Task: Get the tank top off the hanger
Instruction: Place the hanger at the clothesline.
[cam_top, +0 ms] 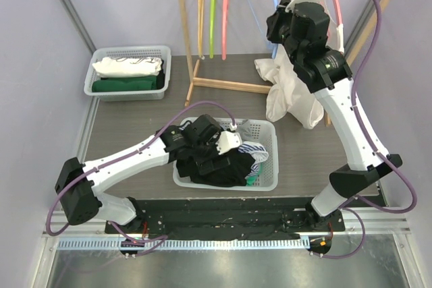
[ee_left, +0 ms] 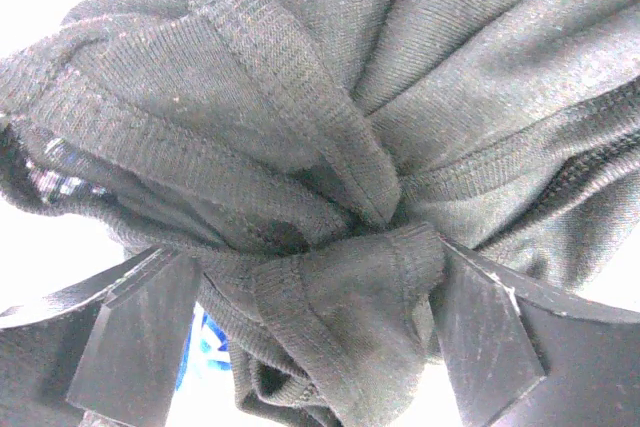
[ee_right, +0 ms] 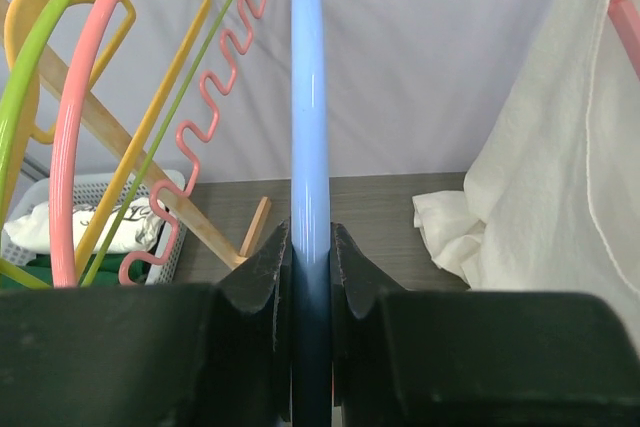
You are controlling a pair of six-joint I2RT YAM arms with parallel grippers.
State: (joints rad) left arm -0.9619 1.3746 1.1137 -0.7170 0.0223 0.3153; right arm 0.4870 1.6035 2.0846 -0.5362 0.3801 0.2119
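The left claw (ee_left: pixel 320 327) is open around a bunched fold of the black tank top (ee_left: pixel 300 97), the hem and seams lying between its two dark fingers and the rest of the cloth piled up ahead of them. In the overhead view this claw sits low over the white basket (cam_top: pixel 270 173), with the dark fabric spilling directly beneath it onto other clothes already inside. The right claw (ee_right: pixel 310 267) is clamped on the blue hanger (ee_right: pixel 308 97), whose thin bar rises straight up from between its jaws. No cloth shows on the stretch of the bar in view. To the right of that claw hangs a white garment (ee_right: pixel 560 167), apart from the blue bar. To its left hang other coloured hangers, and below it lies the dark surface (ee_right: pixel 400 197). Judging from this, the main step looks done: the tank top appears to be off the hanger and is at the basket. What seems left is for the left claw to move away from the garment in the basket, and for the right claw to release the bare hanger.
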